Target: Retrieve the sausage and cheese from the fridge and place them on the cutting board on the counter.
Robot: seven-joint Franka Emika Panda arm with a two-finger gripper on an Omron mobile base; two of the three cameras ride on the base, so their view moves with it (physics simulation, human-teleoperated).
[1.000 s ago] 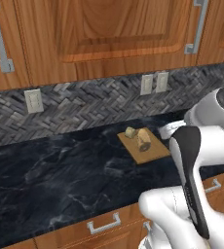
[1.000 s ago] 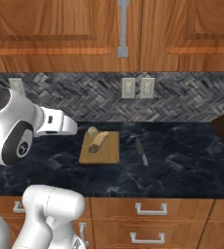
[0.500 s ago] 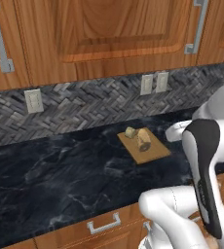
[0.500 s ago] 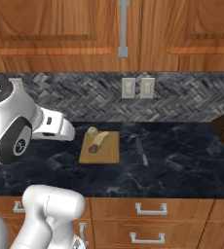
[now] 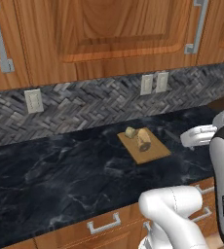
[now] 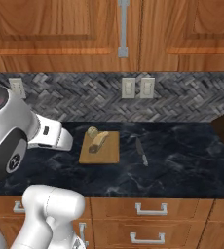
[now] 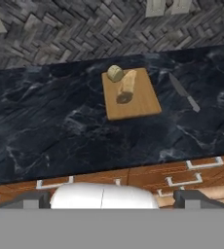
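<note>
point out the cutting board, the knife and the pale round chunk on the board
cutting board (image 7: 138, 104), hand view, bare wood at its near right part
knife (image 7: 184, 92), hand view, middle of its length
pale round chunk (image 7: 115, 73), hand view, its top, at the board's far corner

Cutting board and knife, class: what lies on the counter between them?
Nothing: between the cutting board and the knife, bare black counter shows, in the right base and hand views.
</note>
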